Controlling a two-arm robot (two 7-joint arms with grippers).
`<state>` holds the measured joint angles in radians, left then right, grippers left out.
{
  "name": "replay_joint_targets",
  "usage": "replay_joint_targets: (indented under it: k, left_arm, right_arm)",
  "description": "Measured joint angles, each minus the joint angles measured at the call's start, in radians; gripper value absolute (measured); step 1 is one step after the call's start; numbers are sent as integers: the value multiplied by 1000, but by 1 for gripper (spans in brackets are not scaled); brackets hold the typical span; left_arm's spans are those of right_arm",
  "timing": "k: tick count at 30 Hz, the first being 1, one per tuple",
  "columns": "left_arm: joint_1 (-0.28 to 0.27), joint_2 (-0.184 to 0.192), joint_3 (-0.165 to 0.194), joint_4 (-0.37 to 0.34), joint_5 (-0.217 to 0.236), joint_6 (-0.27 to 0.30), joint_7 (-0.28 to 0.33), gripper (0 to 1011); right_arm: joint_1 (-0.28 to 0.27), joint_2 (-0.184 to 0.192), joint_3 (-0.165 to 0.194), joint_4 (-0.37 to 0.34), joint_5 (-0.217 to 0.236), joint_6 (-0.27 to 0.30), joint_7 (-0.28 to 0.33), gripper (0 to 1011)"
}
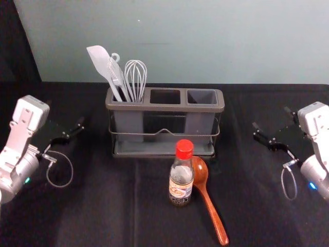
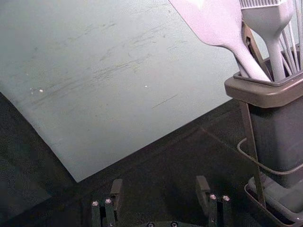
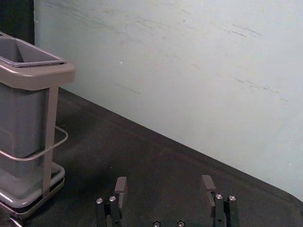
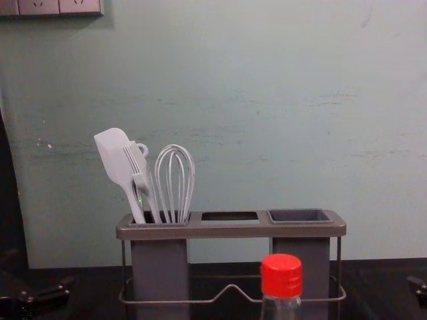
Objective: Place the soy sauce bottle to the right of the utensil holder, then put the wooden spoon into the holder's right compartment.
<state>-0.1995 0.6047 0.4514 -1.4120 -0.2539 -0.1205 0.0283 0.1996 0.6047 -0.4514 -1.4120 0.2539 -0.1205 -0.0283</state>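
Head view: the left gripper (image 2: 159, 182) and right gripper (image 3: 164, 179), open and empty, flank the utensil holder (image 1: 165, 108), before which stands a likely slippery soy sauce bottle (image 1: 181, 181), best held mid-body.

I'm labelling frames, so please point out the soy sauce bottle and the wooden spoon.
Soy sauce bottle (image 1: 180, 184), head view, on its label.
Wooden spoon (image 1: 208, 201), head view, on its handle.

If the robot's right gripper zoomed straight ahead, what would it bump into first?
Probably the wall, or the dark tabletop just before it; how steeply the right gripper tips down is hard to tell. The holder sits beside that path.
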Motion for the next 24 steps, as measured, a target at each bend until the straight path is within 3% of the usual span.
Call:
replay_joint_targets:
  k: [21,24]
  left_arm:
    - [0,0,0,0,0,0,0,1000]
    - [0,0,0,0,0,0,0,1000]
  right_arm:
    - [-1,-1,1,0,-1,0,0,1000]
    - [-20,0,8,-5,-4,-7,2,1002]
